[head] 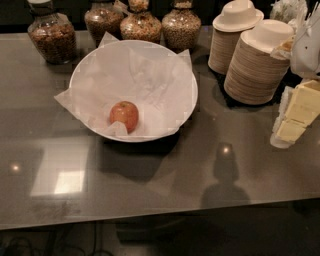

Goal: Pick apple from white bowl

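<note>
The small round red apple with yellowish-orange patches [124,115] lies in the large wide white bowl [191,86], on the crumpled white paper lining [145,75]. It sits low on the near-left side of the bowl's floor, close to the near rim and clear of the walls. The bowl stands on a dark glossy tabletop [150,190]. A row of glass jars of cereal and nuts [141,25] stands just behind it at the far edge, and two stacks of brown paper plates [255,70] capped by small white bowls [239,15] stand to its far right. The robot's pale cream gripper [290,120] is at the right edge of the scene, above the table and well apart from the bowl. Whether it is spread or closed cannot be told from this view. The apple lies well to the gripper's left, with the bowl's right rim between the two. The approach therefore likely calls for a leftward reach over that rim, then a descent from above. Being round, the apple offers no long axis to line up with, so any grasp direction should serve, though the loose paper beside it could be caught in the grip.
</note>
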